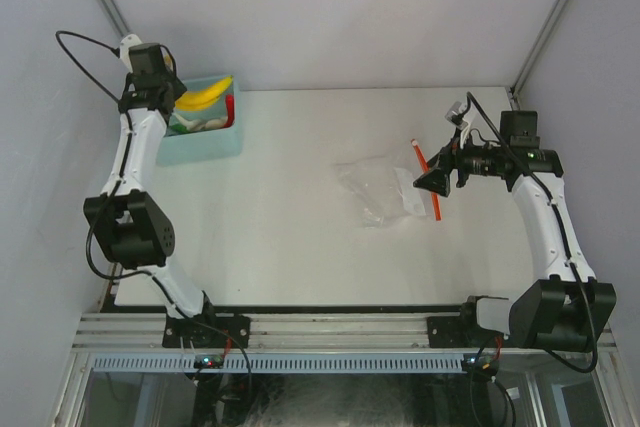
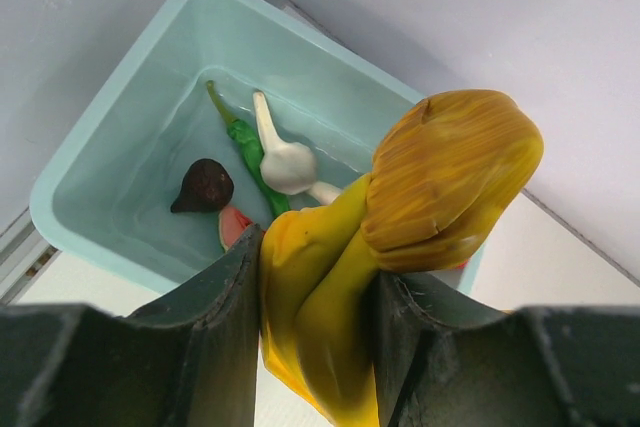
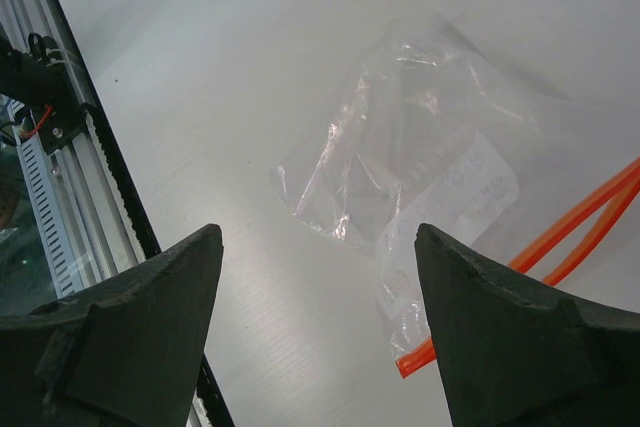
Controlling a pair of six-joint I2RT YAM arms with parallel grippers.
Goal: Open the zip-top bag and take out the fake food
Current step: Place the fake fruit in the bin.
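Note:
My left gripper (image 1: 168, 99) is shut on the yellow toy banana (image 2: 340, 287) and holds it over the teal bin (image 1: 215, 143); the banana also shows in the top view (image 1: 205, 95). In the bin lie a green piece (image 2: 248, 152), a whitish piece (image 2: 285, 162), a dark brown piece (image 2: 205, 187) and a red piece (image 2: 233, 225). The clear zip-top bag (image 1: 380, 187) lies flat and empty-looking on the table, its red-orange zip strip (image 1: 430, 182) parted at the right edge. My right gripper (image 1: 432, 181) is open, empty, well above the bag's right side (image 3: 420, 167).
The teal bin stands at the back left by the wall. Grey walls close the back and sides. An aluminium rail (image 1: 330, 332) runs along the near edge and also shows at the left of the right wrist view (image 3: 70, 137).

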